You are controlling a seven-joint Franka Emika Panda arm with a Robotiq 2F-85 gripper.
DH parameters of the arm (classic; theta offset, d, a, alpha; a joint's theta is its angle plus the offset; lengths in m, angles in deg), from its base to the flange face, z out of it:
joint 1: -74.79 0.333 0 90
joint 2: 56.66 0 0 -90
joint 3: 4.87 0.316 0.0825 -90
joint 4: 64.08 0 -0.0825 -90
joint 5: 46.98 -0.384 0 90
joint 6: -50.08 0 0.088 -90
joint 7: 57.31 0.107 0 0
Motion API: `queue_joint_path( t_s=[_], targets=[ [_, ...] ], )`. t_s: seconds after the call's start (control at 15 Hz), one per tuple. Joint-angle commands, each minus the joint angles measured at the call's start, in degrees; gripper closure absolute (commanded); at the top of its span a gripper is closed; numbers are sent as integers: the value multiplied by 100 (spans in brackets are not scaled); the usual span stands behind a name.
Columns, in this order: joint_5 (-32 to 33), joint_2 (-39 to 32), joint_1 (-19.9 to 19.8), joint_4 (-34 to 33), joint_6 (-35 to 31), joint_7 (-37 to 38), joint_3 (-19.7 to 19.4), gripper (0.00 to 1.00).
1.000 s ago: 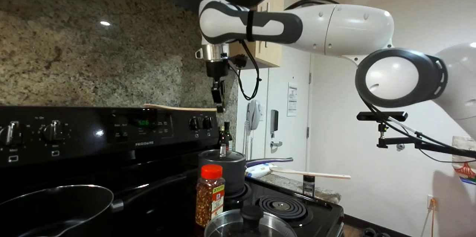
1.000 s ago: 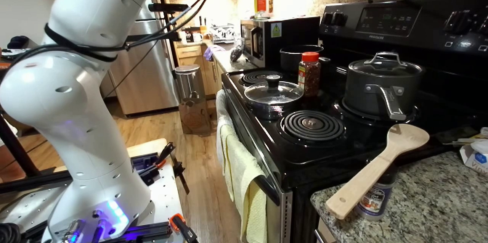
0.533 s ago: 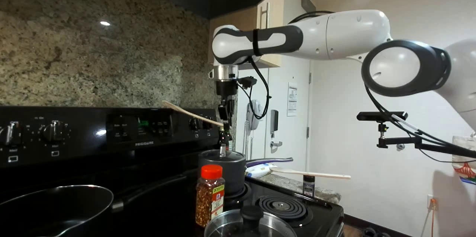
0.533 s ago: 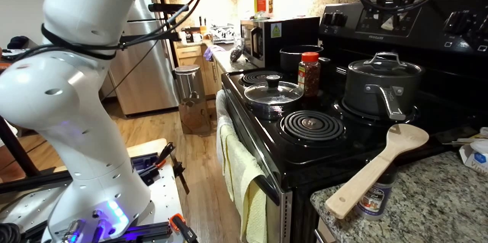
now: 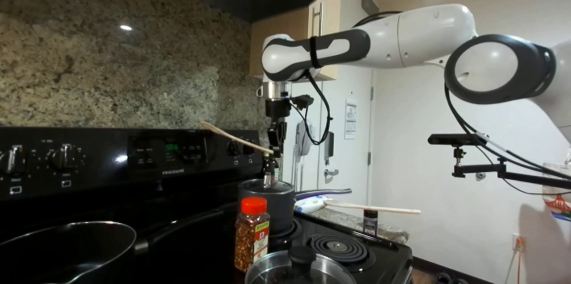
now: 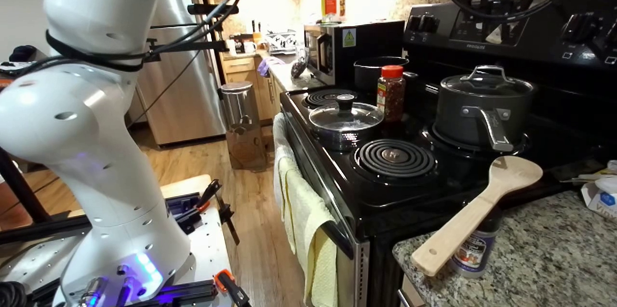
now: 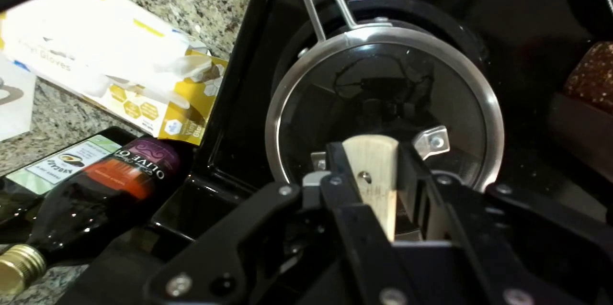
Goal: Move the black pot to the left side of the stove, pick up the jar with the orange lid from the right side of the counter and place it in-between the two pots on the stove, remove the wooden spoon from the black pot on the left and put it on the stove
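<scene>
Apparently, only the wooden spoon (image 5: 234, 137), clasped aloft by the gripper (image 7: 371, 148), awaits placing on the stove (image 5: 386, 253); in an exterior view, the jar (image 5: 252, 241) stands between the black pot (image 5: 84, 244) (nine o'clock) and grey pot (image 5: 281, 208) (one o'clock).

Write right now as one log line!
black two-fingered gripper: holding long pale wooden spoon, tilted | clear red-lidded jar: upright on glossy black stove
</scene>
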Motion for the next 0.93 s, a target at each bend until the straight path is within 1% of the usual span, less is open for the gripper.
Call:
queue_joint_path(
  t_s=[0.0,0.07,0.13,0.27,0.4,0.53,0.6,0.67,0.8,0.87],
  targets=[
    [353,560,67,599,-418,-18,-151,87],
    [415,759,74,853,-609,-5,-197,87],
    [458,1058,65,1272,-797,-54,-234,88],
    [559,1417,46,1713,-845,-216,-301,88],
    [653,1806,38,2246,-936,-219,-388,88],
    [597,2233,0,2822,-757,-301,-439,88],
    [719,2418,-324,3083,-815,-175,-99,88],
    [637,1841,-366,2248,-585,-85,-55,70],
    [637,2149,-460,2696,-602,-101,-3,70],
    [632,2224,-474,2789,-598,-107,7,70]
  ],
)
